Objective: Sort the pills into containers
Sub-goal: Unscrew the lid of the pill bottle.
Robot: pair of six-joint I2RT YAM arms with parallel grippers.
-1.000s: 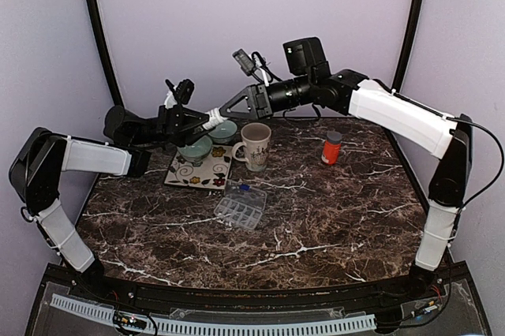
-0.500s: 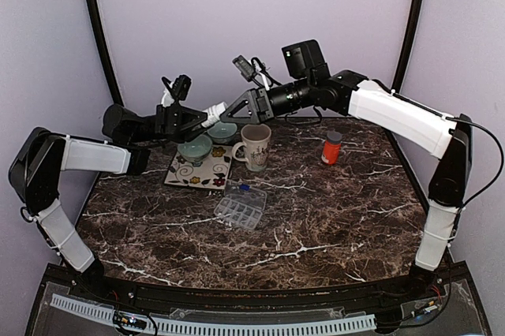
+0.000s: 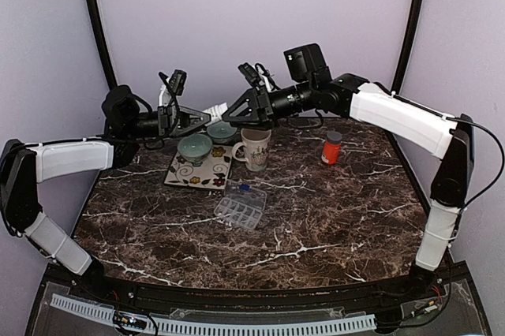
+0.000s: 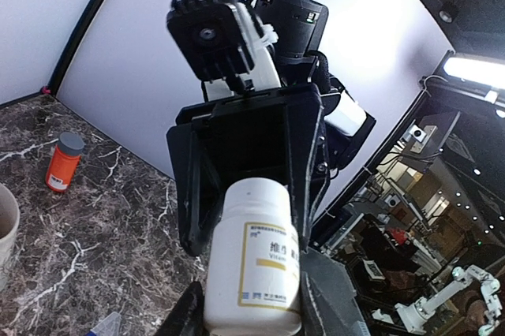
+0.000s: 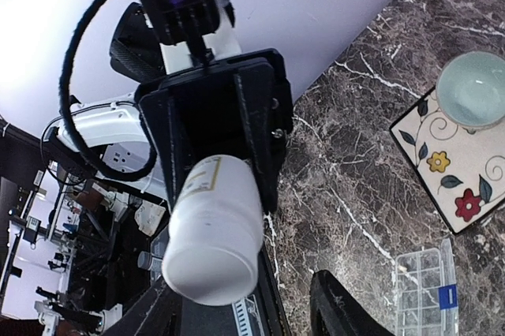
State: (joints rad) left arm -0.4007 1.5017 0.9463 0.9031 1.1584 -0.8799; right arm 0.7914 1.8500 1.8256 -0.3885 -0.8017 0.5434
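Note:
A white pill bottle [image 3: 214, 109] with a yellow-framed label is held level in the air above the bowls, and my left gripper [image 3: 201, 113] is shut on its body. The left wrist view has that bottle [image 4: 256, 261] between the left gripper's [image 4: 256, 308] fingers, cap end pointing away. My right gripper [image 3: 231, 108] faces it, open, with its jaws either side of the cap end. From the right wrist the bottle [image 5: 217, 229] lies beside one of the right gripper's [image 5: 248, 308] fingers, with a gap to the other. No loose pills show.
A clear compartment box [image 3: 240, 206] lies mid-table. A floral tile [image 3: 197, 172] carries two teal bowls [image 3: 194, 148] [image 3: 222, 131], with a cream mug [image 3: 255, 146] next to it. An orange bottle with a grey cap [image 3: 332, 147] stands at the right.
My right gripper has opened off the bottle's cap end. The left gripper has turned a little almost in place, with the bottle still in its grip.

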